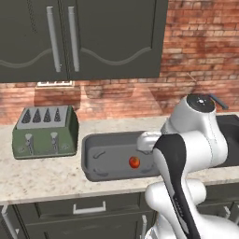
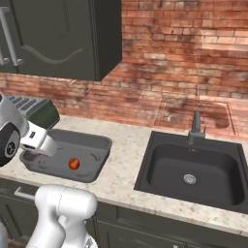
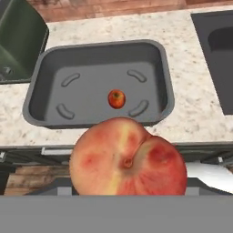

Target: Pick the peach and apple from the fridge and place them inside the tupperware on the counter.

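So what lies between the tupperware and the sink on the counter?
Nothing: in the right base view, bare speckled counter separates the tupperware from the sink.

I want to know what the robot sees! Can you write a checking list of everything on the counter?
Surface: speckled beige counter, sound.
Job's things: tupperware on the counter, apple inside it; peach close in front of the hand camera, above the counter's front edge, not yet in the tupperware.
Clutter: green toaster left of the tupperware.
Gripper: fingers hidden behind the peach; grip cannot be confirmed.
Cables: nothing seen.
Surroundings: black sink with faucet, brick wall, dark cabinets.
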You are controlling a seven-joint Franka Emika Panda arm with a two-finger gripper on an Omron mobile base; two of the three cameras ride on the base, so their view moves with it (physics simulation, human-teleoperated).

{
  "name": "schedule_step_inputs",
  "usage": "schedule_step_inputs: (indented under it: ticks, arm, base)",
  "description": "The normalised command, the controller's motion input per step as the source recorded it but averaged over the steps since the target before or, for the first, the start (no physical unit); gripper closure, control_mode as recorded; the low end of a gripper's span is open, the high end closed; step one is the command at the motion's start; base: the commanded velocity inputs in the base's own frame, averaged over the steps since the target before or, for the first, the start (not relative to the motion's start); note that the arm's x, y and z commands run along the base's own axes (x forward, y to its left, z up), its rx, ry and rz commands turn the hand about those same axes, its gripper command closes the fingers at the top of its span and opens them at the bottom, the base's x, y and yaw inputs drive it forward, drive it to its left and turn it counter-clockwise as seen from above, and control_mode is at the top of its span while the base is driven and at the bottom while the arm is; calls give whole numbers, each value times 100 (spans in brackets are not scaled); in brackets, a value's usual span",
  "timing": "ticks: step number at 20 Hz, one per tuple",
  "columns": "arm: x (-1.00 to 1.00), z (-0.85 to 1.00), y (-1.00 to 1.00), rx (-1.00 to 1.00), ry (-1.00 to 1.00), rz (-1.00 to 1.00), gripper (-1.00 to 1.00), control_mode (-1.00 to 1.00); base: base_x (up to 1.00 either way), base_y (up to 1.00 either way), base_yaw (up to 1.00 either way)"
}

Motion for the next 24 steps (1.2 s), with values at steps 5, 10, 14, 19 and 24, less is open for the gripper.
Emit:
schedule_step_inputs:
  ticks: [5,10,14,19,24]
  arm:
    - [63,-51,43,0,10,10,100,-100]
    - [63,-44,22,0,0,3,100,-100]
    - [61,-42,10,0,0,0,100,-100]
    - [53,-37,11,0,0,1,100,-100]
    - [49,-31,14,0,2,0,100,-100]
  base:
    - [0,0,0]
    - [0,0,0]
    - [0,0,0]
    - [0,0,0]
    - [0,0,0]
